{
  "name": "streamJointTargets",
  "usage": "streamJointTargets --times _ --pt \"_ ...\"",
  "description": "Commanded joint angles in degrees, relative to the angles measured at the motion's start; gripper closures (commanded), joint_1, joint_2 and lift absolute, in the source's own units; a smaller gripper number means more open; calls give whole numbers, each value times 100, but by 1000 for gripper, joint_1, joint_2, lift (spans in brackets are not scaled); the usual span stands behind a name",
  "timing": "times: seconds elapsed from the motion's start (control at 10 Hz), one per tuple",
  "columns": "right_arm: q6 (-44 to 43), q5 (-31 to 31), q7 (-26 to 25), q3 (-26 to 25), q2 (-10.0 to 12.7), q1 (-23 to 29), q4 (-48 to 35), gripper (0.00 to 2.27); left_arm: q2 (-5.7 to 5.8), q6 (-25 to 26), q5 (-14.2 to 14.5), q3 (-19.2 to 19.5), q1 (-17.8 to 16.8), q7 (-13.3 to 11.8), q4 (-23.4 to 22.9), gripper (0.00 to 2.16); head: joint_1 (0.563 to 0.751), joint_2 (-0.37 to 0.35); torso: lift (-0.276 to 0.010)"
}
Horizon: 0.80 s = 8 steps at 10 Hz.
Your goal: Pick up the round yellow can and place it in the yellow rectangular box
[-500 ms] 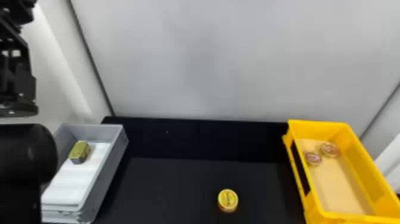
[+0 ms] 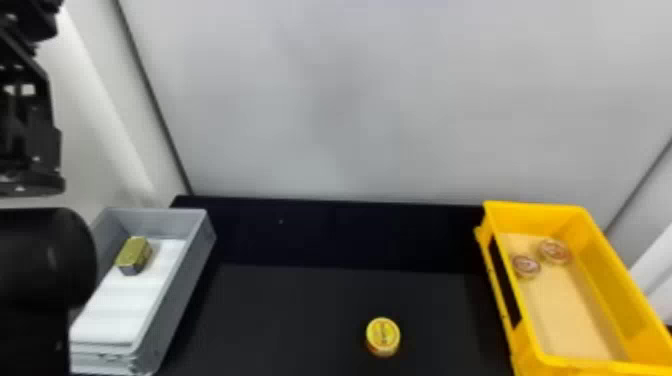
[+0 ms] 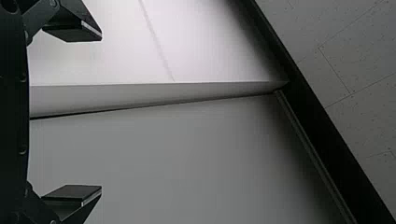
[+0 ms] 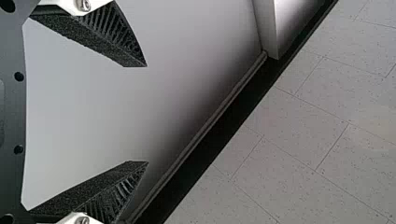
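On the table (image 2: 290, 315), one can (image 2: 383, 336)

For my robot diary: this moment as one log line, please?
yellow can: on table, outside yellow box | left gripper: open | right gripper: open

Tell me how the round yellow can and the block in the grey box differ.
The round yellow can is bright yellow; the block is a duller olive gold. The can is round, the block boxy. The can rests on the black table, the block in the grey box. Both are small.
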Motion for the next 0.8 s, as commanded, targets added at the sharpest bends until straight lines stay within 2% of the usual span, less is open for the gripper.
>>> streamJointTargets --times 0.0,0.1,0.2,0.3,0.4,0.5,0.7 --pt "100 0 11 4 0 12 -4 2 -9 -16 0 0 1 0 0 124 663 54 -10" --pt "628 -334 -138 -14 61 56 -4 2 -9 -16 0 0 1 0 0 124 663 54 -10" --pt "1560 -1029 -296 -216 299 91 -13 2 0 -16 0 0 1 0 0 124 663 54 -10" --pt "2457 -1460 -226 -515 606 135 -30 9 0 -34 9 0 1 0 0 124 663 54 -10" --pt "3151 -1697 -156 -700 800 197 40 16 -9 -51 18 -9 1 0 18 124 663 54 -10" --pt "3714 -1723 -6 -717 896 258 198 16 -9 -69 18 -18 1 9 35 124 663 54 -10" --pt "4339 -1723 389 -717 1063 478 497 16 -26 -87 26 -35 -17 9 61 124 663 54 -10"
